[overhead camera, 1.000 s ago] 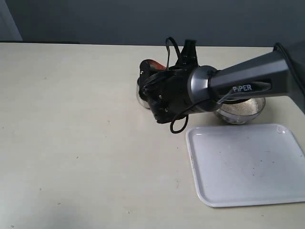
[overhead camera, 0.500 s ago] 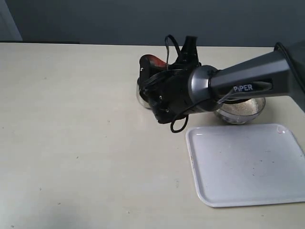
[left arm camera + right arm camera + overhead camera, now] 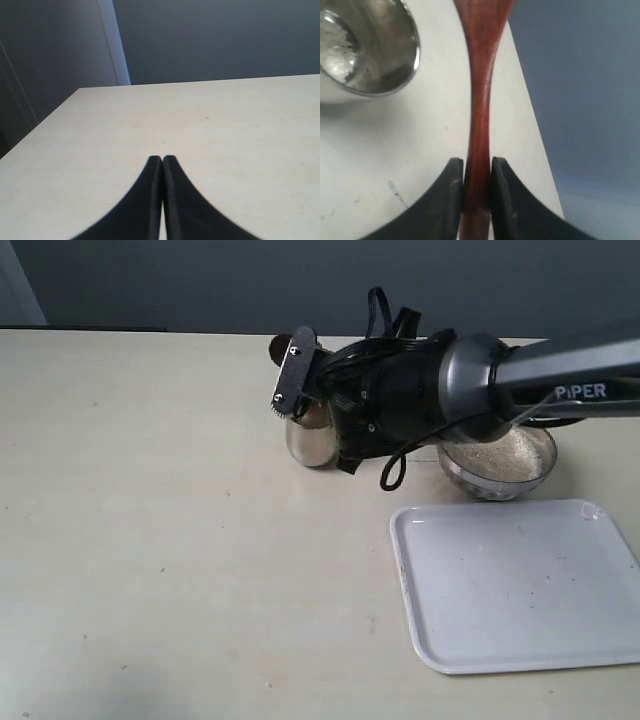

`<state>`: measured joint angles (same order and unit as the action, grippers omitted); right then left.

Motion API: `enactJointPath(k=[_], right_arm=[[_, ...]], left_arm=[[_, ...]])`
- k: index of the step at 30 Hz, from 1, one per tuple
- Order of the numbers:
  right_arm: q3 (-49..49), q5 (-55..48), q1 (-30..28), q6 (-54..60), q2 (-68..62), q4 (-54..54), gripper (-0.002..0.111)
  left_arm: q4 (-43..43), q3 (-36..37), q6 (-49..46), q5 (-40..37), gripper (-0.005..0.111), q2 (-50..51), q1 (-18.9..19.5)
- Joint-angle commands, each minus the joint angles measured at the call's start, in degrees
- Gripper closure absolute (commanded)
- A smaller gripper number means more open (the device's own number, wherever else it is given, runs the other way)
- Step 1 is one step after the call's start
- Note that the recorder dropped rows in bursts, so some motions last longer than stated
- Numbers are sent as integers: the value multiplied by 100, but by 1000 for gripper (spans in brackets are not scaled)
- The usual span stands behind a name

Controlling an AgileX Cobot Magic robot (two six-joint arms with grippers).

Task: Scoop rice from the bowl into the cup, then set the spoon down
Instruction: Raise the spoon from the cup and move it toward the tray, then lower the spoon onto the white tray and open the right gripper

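Right arm stretched in from the right, spoon clamped, gripper up by the cup.

Right arm (image 3: 520, 385) lies low and long across the far part of the table (image 3: 150, 540), wrist rolled, the right gripper (image 3: 292, 380) above the cup (image 3: 310, 443). Table's far edge is close behind it. Broad bare tabletop lies to the left. White tray (image 3: 520, 585) lies near, just in front of the bowl (image 3: 495, 485). Rice (image 3: 505, 452) fills the bowl; some grains are in the cup, seen from the right wrist. The gripper's fingers (image 3: 452, 185) pinch the spoon (image 3: 480, 100) by its handle. The spoon passes beside the cup's rim. Left gripper (image 3: 162, 162) has its tips pressed together, holding nothing, above bare table.
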<state>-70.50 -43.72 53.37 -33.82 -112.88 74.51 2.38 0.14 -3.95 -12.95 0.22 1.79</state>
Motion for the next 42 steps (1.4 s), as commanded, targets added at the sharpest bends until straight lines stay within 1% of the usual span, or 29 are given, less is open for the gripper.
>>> enactJointPath(k=[1,4,6,10,13,15,18,19,21,23,29,31,37,40,42], right_arm=[[26,-1,-41,82,72,-317,109],[26,-449,-41,82,220,-469,109],[26,-857,-41,69,475,-765,109],[113,-990,-65,161,1306,-1512,109],[139,-1223,-75,1079,1997,-2304,109],[139,-1716,-70,1740,2434,-3021,109],[139,-2549,-70,2283,2926,-3908,109],[139,-2624,-70,2392,3073,-4102,109],[217,-2624,-70,2518,3356,-4485,109],[454,-2624,-70,2518,3615,-4647,109],[1664,-2624,-70,2505,4313,-5269,109],[2204,-2624,-70,2505,4465,-5268,109],[3593,-1544,-70,2490,4429,-5140,109],[4058,-1070,-70,2055,4319,-4759,109],[4153,-954,-70,1771,4266,-4590,109]], left_arm=[[-20,-14,14,63,106,-22,-28],[-20,-14,14,63,106,-22,-28],[-20,-14,14,63,106,-22,-28],[-20,-14,14,63,106,-22,-28],[-20,-14,14,63,106,-22,-28],[-20,-14,14,63,106,-22,-28],[3,-14,14,63,106,-22,-28],[3,-14,14,63,106,-22,-28],[3,-14,14,63,106,-22,-28],[3,-14,14,63,106,-22,-28],[3,-14,14,63,106,-22,-28],[3,-14,14,63,106,-22,-28],[3,-14,14,63,106,-22,-28],[3,-14,14,63,106,-22,-28],[3,-14,14,63,106,-22,-28]])
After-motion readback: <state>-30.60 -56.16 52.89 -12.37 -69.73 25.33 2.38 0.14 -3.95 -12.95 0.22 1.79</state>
